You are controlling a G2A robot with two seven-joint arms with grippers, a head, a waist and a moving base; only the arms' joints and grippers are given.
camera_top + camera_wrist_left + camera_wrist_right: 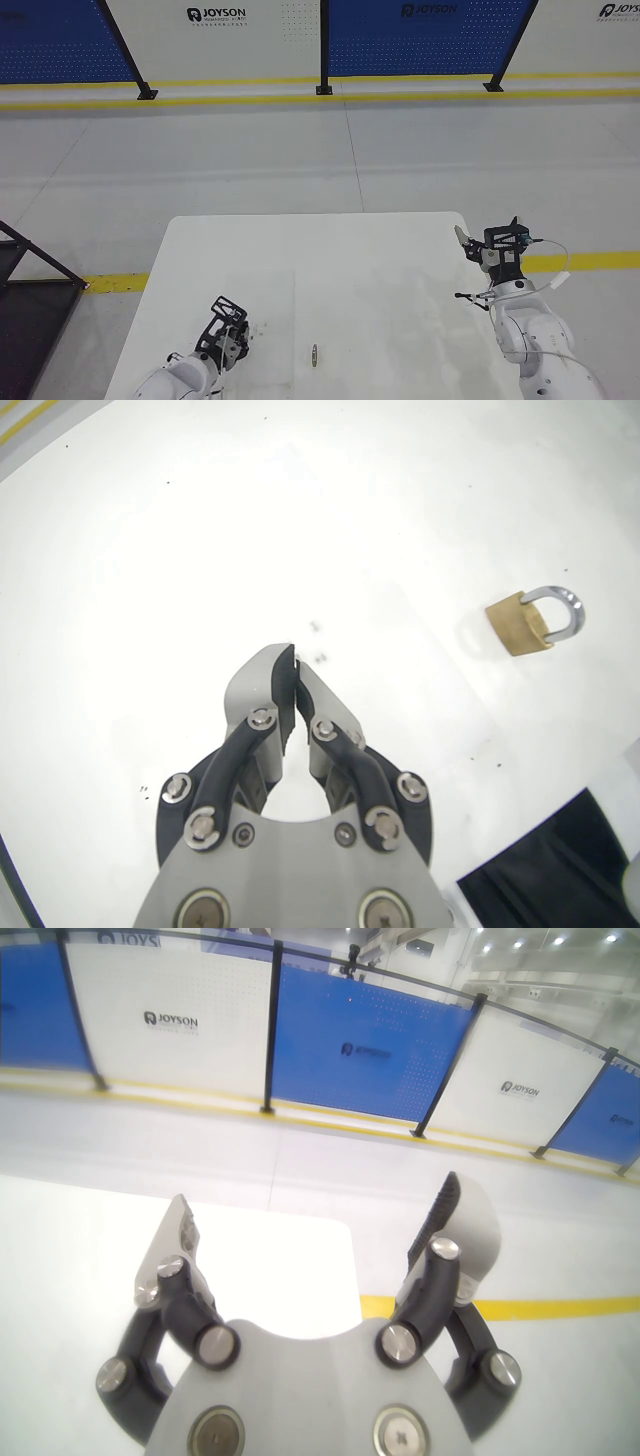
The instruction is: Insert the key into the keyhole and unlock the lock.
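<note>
one lock, one table, two end effectors (left, right)

Matt brass lock with glossy metal shackle; smooth table; ribbed black pads.

A white table stands on pale grey floor; yellow lines run before blue and white panels.

Bright, even light falls from overhead; ceiling lamps shine far beyond the right gripper. The white table glares ahead of the left gripper, nearly washed out. Off to that gripper's side the padlock throws a faint, soft shadow toward it, and its shackle glints. In the right wrist view the fence bows toward the edges.
</note>
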